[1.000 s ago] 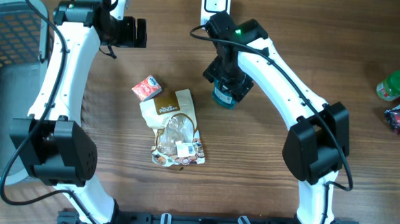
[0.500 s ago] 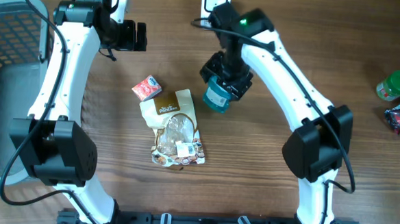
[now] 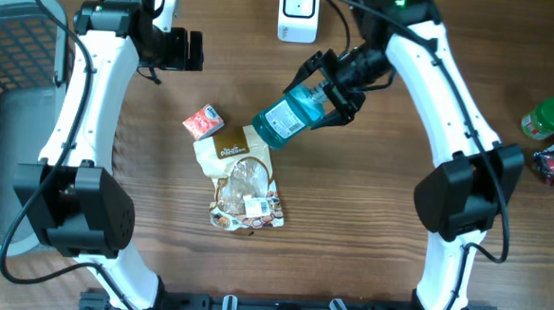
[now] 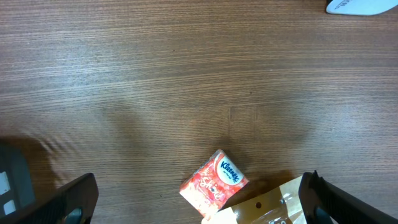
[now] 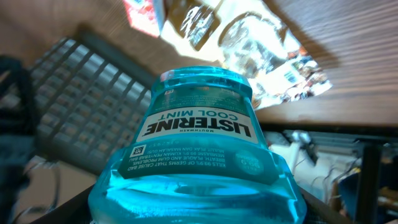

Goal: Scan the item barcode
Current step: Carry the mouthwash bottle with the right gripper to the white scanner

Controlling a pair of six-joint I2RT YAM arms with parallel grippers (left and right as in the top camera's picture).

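Right gripper (image 3: 330, 87): jaws clamped on the neck end of the mouthwash bottle (image 3: 281, 123). A second ago the bottle hangs upright under the wrist, just right of the snack pouch (image 3: 245, 177). Now the arm is swung back and to its right, the wrist is rolled, and the bottle is tilted about halfway to level in the air, base pointing out over the pouch's top edge. It is clear of the table (image 3: 368, 226).

Right wrist view: front label faces the camera, brand name upside down. No barcode shows there; the overhead view shows it on the upward face.

White scanner (image 3: 298, 14) sits at the far table edge, behind the bottle and apart from it. Judgement: pick-up is done and the presenting move is under way. The bottle likely needs more turning so the coded face meets the scanner window.

Left gripper (image 3: 189, 49): jaws wide, empty, unmoved, parked beyond the tissue pack (image 3: 203, 122). Pouch and pack are unshifted.
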